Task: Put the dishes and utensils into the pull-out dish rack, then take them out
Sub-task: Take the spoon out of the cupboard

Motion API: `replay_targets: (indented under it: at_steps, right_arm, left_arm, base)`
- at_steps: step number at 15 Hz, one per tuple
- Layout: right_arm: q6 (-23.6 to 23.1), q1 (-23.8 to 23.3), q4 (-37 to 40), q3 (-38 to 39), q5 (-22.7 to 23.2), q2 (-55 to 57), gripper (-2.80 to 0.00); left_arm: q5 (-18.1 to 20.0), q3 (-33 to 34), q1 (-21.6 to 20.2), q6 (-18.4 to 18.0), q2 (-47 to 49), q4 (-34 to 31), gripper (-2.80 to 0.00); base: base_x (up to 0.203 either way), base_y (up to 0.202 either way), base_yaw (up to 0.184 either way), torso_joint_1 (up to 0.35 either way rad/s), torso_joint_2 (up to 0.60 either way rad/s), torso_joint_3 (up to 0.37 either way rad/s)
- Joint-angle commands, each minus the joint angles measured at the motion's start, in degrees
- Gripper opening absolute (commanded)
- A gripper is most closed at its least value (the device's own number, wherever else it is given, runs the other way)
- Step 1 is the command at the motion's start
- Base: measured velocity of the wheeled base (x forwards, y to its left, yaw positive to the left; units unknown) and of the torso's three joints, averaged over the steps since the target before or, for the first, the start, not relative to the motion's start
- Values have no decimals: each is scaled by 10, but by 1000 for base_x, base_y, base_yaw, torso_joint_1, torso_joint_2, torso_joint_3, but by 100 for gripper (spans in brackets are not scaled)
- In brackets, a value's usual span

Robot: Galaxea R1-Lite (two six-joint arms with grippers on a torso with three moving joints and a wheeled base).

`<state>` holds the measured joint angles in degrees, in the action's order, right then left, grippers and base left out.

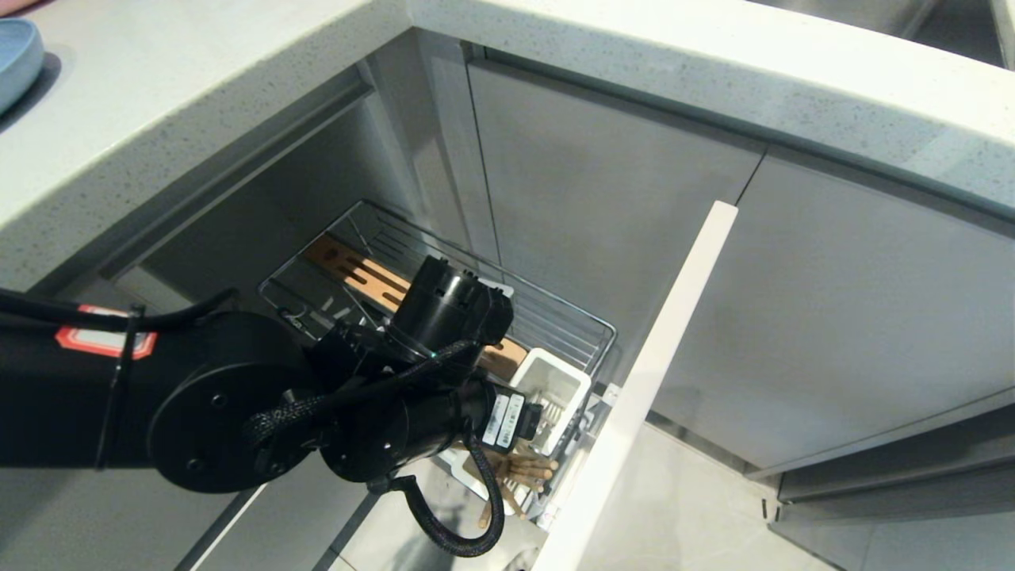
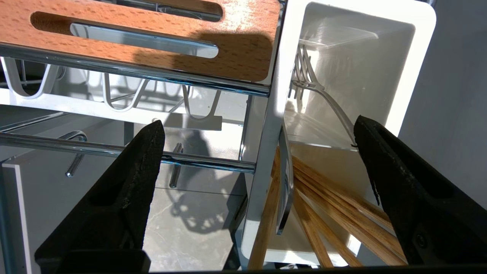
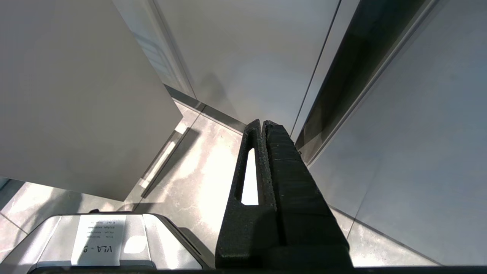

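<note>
The pull-out dish rack stands drawn out below the counter, its pale front panel on the right. My left arm reaches down over its white utensil cup. In the left wrist view my left gripper is open and empty, its fingers straddling the cup's near wall. Inside the cup lie several chopsticks, a silver fork and a silver handle. The slotted wooden strip runs beside the cup. A light-blue plate sits on the counter. My right gripper hangs shut and parked.
The white speckled counter overhangs the rack on two sides. Grey cabinet doors close in behind the rack. Chrome wires and prongs cross under the left fingers. Pale floor tiles lie to the right of the front panel.
</note>
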<state>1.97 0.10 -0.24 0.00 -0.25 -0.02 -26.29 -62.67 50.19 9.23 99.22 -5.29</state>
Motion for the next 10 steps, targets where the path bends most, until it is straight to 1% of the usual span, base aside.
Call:
replay_targets:
  at_steps: [1,2,4,10]
  right_arm:
    - [0,1,0,1,0,-2,-280]
    - [0,1,0,1,0,-2,-280]
    - [0,0,0,1,0,-2,-280]
    - [0,0,0,1,0,-2,-280]
  left_arm:
    - [-2,0,1,1,1,-2,-121]
    - [-2,0,1,1,1,-1,-280]
    - [-13,-2,1,1,1,-1,-280]
    - [-14,-2,3,2,0,5,-280]
  base:
    - [0,0,0,0,0,0]
    - [0,0,0,0,0,0]
    - [0,0,0,0,0,0]
    - [0,0,0,0,0,0]
